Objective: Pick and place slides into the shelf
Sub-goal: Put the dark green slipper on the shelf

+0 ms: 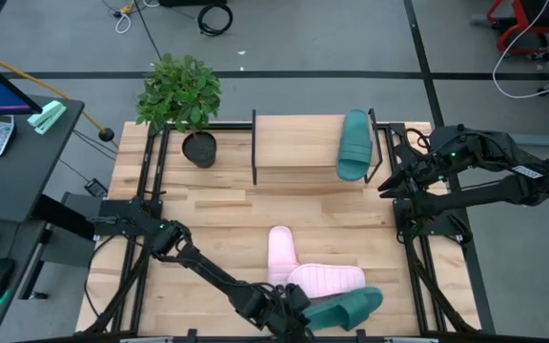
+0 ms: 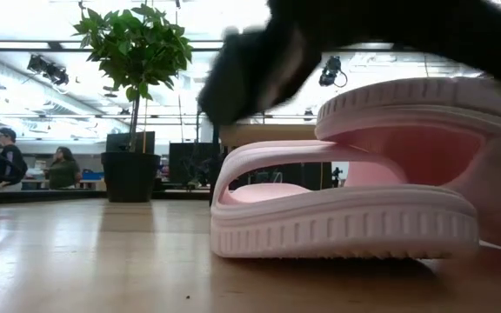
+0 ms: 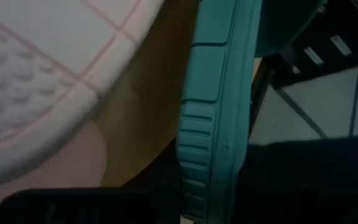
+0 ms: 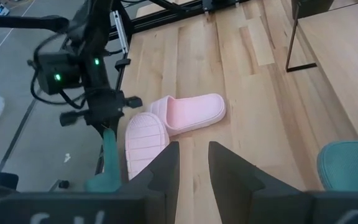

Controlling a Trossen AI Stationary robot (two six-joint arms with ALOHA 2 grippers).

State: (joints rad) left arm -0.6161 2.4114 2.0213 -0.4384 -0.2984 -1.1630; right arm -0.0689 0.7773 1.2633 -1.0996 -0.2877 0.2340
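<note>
Wooden tabletop [image 1: 208,214] is your landmark; read it from left to right. At its far left corner stands a potted plant [image 1: 181,100]. At the near edge, your left gripper [image 1: 289,310] is low over the table, clamped on the heel end of a dark teal-green slide [image 1: 346,307] tipped onto its side. Touching that slide is a pale pink slide [image 1: 324,279] lying sole-up, and it overlaps the second pale pink slide [image 1: 281,253], which sits upright nearer the centre. At the far edge, right of centre, stands the shelf [image 1: 298,148]; the other teal-green slide [image 1: 355,144] lies on the right end of its plank top. Your right gripper [image 4: 192,163] hovers over the right edge beside the shelf, fingers narrowly parted, holding nothing.
</note>
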